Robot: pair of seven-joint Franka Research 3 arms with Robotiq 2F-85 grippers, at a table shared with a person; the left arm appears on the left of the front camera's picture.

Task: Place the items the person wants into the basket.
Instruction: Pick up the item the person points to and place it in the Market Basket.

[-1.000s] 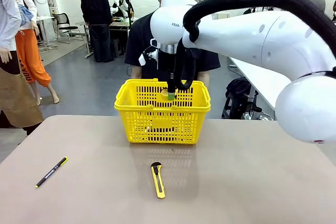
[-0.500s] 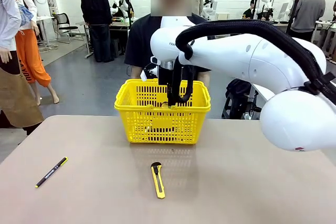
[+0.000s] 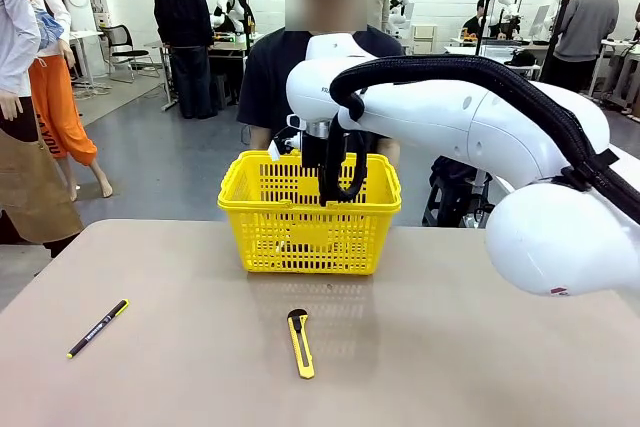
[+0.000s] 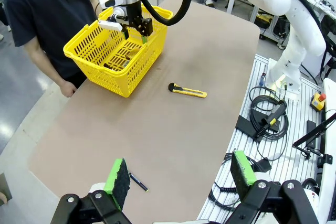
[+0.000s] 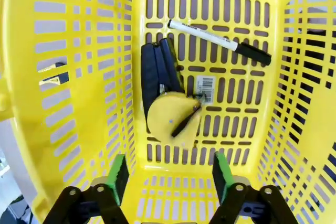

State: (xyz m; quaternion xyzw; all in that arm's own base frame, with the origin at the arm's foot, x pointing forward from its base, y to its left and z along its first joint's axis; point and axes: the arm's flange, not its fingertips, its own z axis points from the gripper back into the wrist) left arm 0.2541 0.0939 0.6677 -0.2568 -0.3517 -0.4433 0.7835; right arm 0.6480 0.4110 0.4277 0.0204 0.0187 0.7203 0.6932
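In the right wrist view, a white marker with a black cap [image 5: 220, 40], a black stapler [image 5: 156, 72] and a rounded yellow tape measure [image 5: 172, 120] lie on the floor of the yellow basket [image 5: 79, 77]. The tape measure rests against the stapler's end. My right gripper [image 5: 169, 176] hangs open just above them, nothing between its green pads. From the front, that gripper [image 3: 335, 179] sits inside the basket [image 3: 300, 237], with the person [image 3: 268, 77] standing right behind it. My left gripper [image 4: 181, 174] is open, high above the table's near end.
A yellow utility knife [image 3: 300, 343] lies on the table in front of the basket. A slim black pen with yellow accents [image 3: 97, 328] lies near the left edge. The left wrist view shows the basket [image 4: 94, 59], the knife [image 4: 187, 91] and cables beside the table.
My right gripper sank lower into the basket with the yellow tape measure, then opened. The tape measure now lies on the basket floor.
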